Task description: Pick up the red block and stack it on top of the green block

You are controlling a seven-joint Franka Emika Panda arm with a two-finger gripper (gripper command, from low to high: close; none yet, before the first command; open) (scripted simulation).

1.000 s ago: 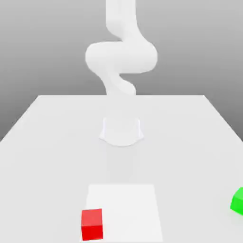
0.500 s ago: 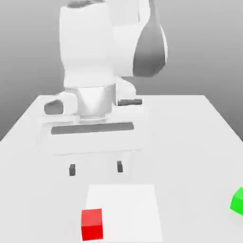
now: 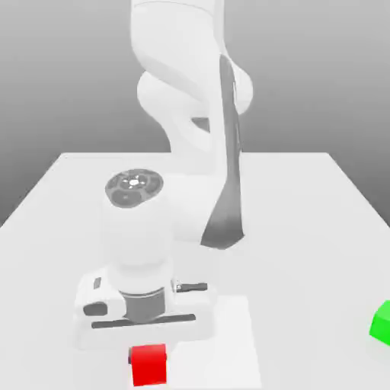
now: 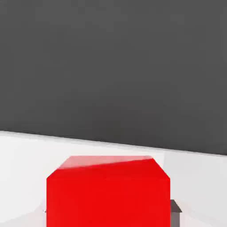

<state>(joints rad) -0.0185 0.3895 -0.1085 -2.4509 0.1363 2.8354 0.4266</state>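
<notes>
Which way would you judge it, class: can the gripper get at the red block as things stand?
Probably yes. The gripper sits low directly over the red block, shut on it, and nothing stands between them. The green block lies far off at the exterior view's right.

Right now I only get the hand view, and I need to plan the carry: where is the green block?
Observer: The green block sits on the table at the exterior view's right edge, well apart from the red block.
Operator: What does the red one rest on?
Observer: The left edge of a whiter square patch on the table.
Operator: And the arm?
Observer: The arm rises behind the red block, its wrist upright directly over it.
</notes>
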